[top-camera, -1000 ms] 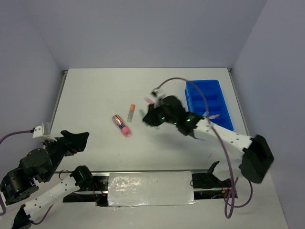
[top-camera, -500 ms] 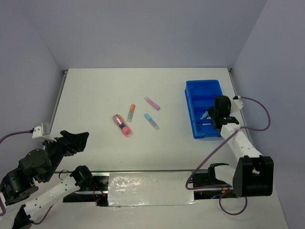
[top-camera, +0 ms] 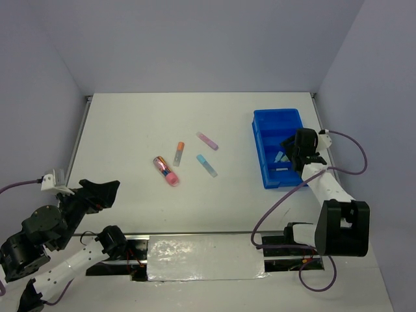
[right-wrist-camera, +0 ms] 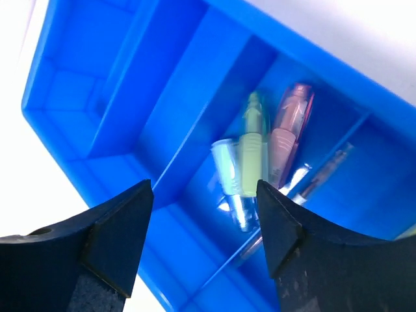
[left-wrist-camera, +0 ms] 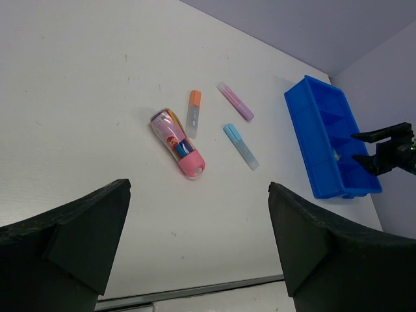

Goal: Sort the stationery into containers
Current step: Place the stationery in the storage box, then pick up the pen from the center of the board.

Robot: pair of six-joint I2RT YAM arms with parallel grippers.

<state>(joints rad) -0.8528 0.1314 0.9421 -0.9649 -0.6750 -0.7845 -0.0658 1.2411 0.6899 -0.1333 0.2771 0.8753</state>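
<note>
The tray [right-wrist-camera: 78, 91] is bright blue moulded plastic, smooth and glossy, with soft highlights on its walls. The green marker [right-wrist-camera: 251, 153] and pink marker [right-wrist-camera: 290, 127] in it look like pastel plastic with a satin sheen, though blurred. The tabletop [top-camera: 130, 130] is white, matt and smooth, faintly scuffed. The left gripper [left-wrist-camera: 198, 188] has fingers [left-wrist-camera: 78, 227] of matt black plastic. The pink case [left-wrist-camera: 179, 144] is glossy printed plastic. A strip [top-camera: 205, 257] at the tabletop's near edge shines like crinkled foil.
</note>
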